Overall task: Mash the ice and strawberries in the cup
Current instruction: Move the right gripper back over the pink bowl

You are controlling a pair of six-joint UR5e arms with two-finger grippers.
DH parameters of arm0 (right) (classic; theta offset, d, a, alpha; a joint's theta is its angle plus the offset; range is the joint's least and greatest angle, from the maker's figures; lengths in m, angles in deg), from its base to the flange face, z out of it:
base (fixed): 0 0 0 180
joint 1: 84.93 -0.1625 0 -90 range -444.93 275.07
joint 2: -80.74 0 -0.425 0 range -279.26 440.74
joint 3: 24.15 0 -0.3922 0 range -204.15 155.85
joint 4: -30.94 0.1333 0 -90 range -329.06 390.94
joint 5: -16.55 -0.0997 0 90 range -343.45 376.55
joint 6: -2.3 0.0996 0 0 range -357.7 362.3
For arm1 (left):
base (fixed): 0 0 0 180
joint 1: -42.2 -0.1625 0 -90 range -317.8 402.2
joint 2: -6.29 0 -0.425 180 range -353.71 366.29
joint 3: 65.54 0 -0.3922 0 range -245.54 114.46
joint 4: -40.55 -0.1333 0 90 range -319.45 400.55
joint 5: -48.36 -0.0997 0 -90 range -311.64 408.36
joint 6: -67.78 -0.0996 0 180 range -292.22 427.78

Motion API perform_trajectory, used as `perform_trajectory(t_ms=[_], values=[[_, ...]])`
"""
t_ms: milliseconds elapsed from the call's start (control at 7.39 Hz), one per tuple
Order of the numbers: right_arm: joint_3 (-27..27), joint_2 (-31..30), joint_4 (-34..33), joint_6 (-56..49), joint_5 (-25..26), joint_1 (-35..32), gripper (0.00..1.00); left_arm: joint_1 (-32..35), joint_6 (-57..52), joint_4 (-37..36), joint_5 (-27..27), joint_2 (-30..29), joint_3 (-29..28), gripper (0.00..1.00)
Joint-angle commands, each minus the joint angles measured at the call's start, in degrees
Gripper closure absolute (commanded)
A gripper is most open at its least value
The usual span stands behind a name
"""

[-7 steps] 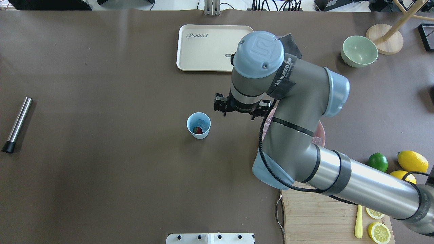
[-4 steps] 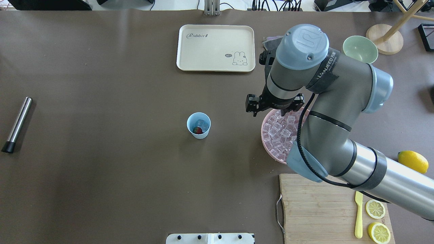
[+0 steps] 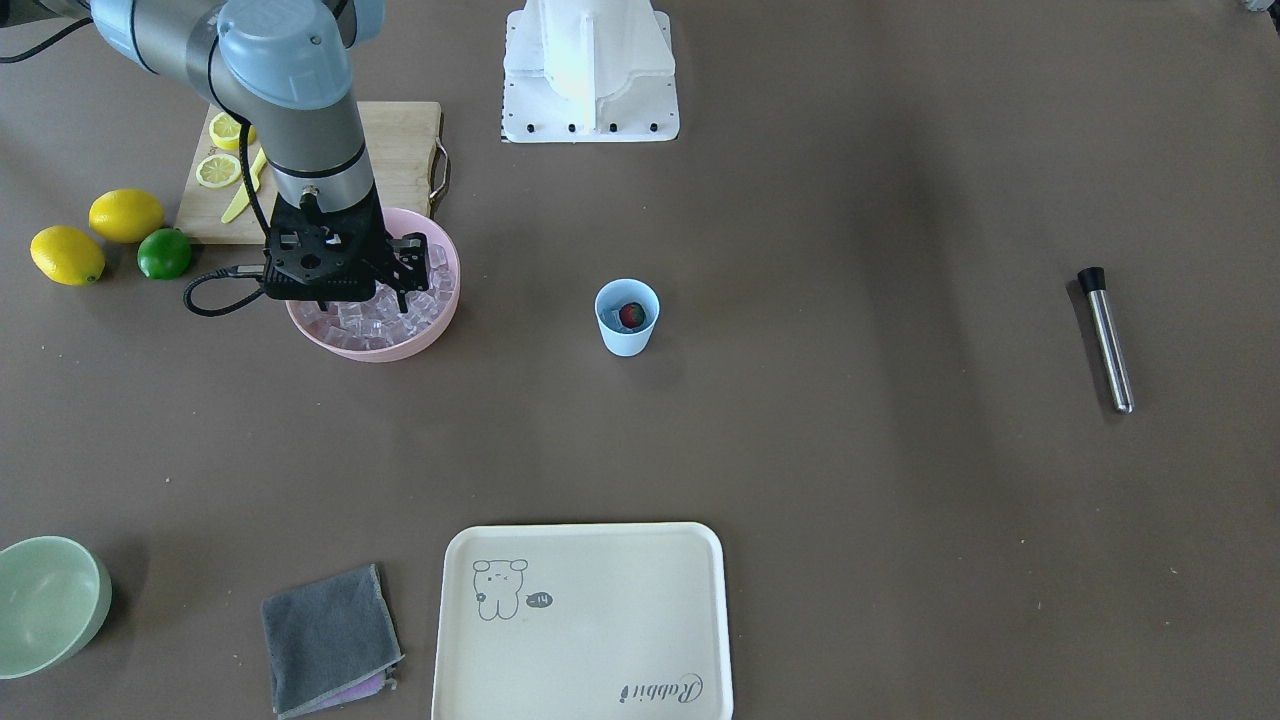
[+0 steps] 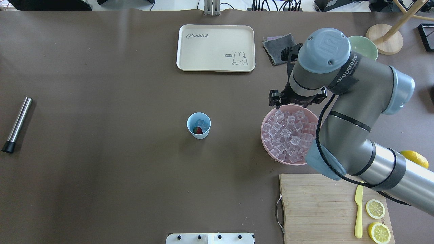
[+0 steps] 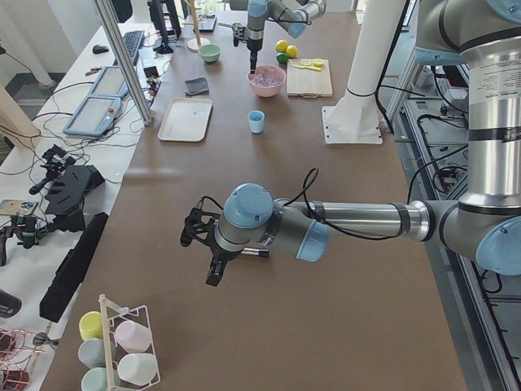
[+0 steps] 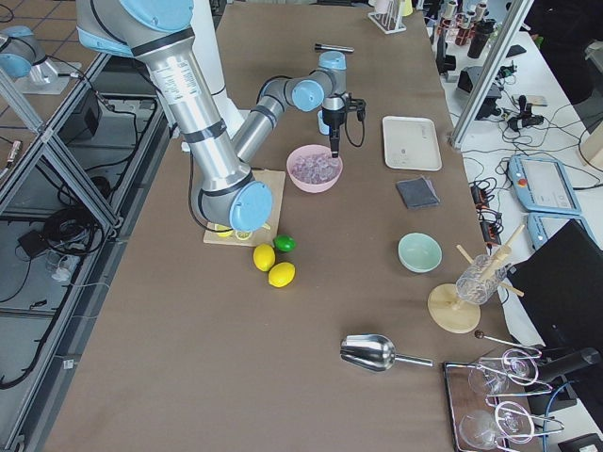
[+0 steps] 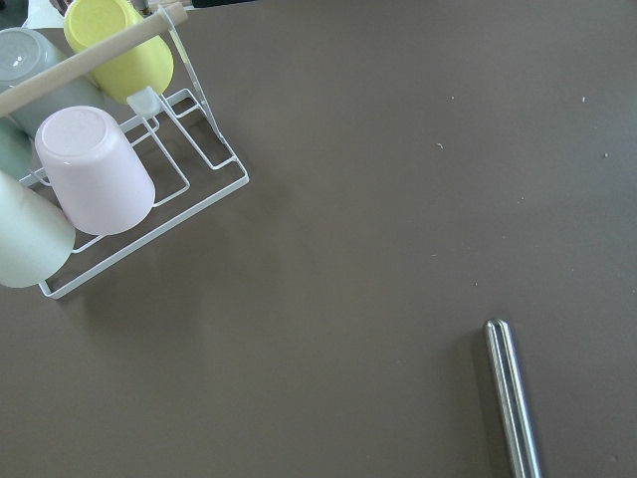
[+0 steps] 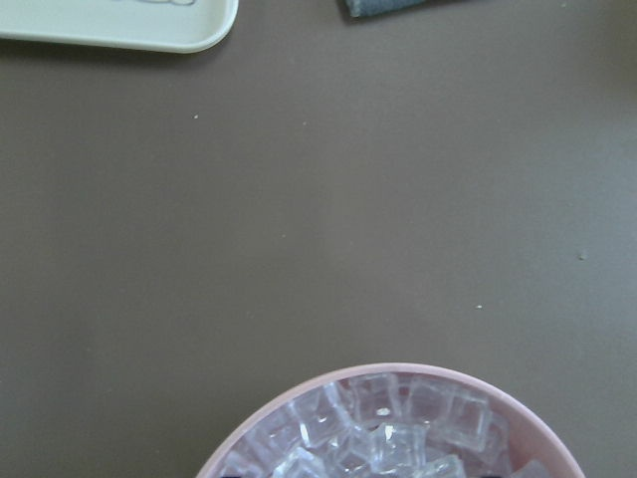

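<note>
Brown matting is covering the bench (image 4: 101,176), seen from overhead with the robot's base at the near edge. At mid-bench the one cup (image 4: 200,136) is standing upright and alone. One of the strawberries (image 4: 197,130) is lying inside it, touching the ice (image 4: 202,122), of which I am making out one or two pieces. To the right, well apart, the pink bowl (image 4: 263,135) is holding a heap of further cubes (image 4: 286,134), too many for me to be counting. The right claw (image 3: 360,300) is hanging released over the far part of that bowl, fingers spread, gripping nothing. The left claw (image 5: 213,273) is hovering at the far left end near the one steel muddler (image 4: 18,122); I cannot tell whether it is released or clenched.

Handling, as I am judging it:
- The cubes are looking hard, light and slick, so I am planning to pinch one across two flat opposite faces.
- The berry is looking soft and easily bruised.
- The cup is looking thin and light, liable to tip under a pressing tool, so I am expecting to steady its wall below the rim.

Also counted: one tray (image 4: 215,47), one cloth (image 4: 278,42), one green bowl (image 3: 95,600), two lemons (image 3: 125,215), one lime (image 3: 164,253).
</note>
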State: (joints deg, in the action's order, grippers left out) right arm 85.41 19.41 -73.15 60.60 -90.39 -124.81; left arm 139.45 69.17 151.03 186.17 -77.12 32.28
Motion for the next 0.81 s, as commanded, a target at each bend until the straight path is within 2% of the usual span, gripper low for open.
perform_trajectory(t_ms=[0,135,541,677], values=[[0.4,-1.7,0.0,0.4,1.2,0.1,0.32,-0.1,0.0,0.0,-0.1,-0.1,-0.3,0.02],[0.6,-1.7,-0.3,0.5,1.3,0.4,0.31,-0.1,0.0,0.0,0.1,-0.3,-0.3,0.02],[1.3,-3.9,-1.5,1.5,5.8,4.5,0.3,-0.1,0.0,0.0,0.2,-0.2,-0.1,0.02],[3.6,-4.2,-5.5,0.9,7.2,5.9,0.3,-0.1,0.0,0.0,0.0,-0.4,-0.4,0.02]])
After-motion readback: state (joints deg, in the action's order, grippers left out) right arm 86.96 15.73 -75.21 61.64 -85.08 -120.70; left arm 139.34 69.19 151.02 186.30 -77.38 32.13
